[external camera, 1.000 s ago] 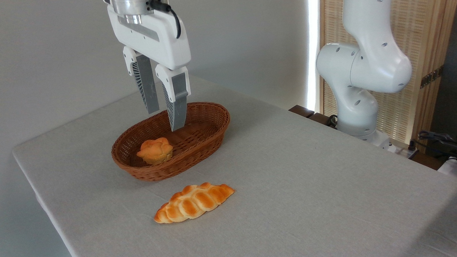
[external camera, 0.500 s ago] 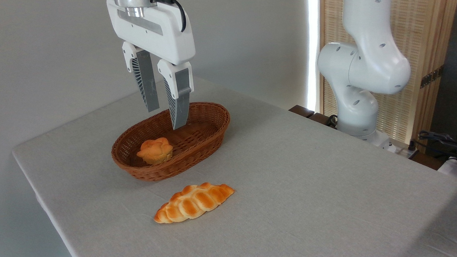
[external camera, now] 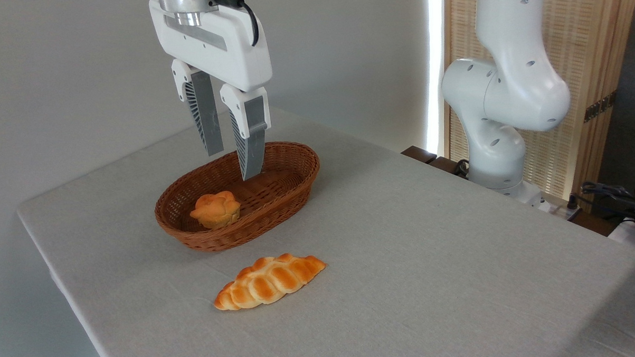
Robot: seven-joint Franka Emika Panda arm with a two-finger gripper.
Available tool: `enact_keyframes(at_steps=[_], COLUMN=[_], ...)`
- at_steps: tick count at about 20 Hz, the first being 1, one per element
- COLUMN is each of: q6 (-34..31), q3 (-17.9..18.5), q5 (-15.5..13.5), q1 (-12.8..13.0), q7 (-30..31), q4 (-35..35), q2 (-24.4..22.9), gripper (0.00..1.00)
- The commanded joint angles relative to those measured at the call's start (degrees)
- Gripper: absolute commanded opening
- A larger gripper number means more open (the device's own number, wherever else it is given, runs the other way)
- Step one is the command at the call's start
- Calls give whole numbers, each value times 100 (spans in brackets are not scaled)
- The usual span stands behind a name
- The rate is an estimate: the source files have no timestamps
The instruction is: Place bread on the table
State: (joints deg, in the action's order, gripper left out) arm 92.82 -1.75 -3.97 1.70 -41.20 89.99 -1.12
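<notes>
The bread [external camera: 270, 281], a long braided golden-orange loaf, lies on the light-grey table [external camera: 431, 248] just in front of the brown wicker basket [external camera: 291, 187]. My gripper [external camera: 233, 164] hangs well above the loaf. It is open, with nothing between its grey ribbed fingers [external camera: 253, 141].
A small round knotted bun [external camera: 215, 208] sits in the basket's near left end. The arm's white base [external camera: 498, 140] stands off the table's far right edge, with cables and clutter [external camera: 622, 199] beside it. A wall runs behind the table.
The gripper has drifted slightly right and a little upward over the loaf. Its fingers stay open and empty. The loaf and bun have not moved.
</notes>
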Motion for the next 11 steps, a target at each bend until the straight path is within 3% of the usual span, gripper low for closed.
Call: enact_keyframes(at_steps=[1, 11], q6=[-212, -221], q3=[113, 201], q5=[80, 80], q1=[102, 102], q7=[-90, -64], q4=[-184, -184], q2=[77, 77], gripper=[100, 100])
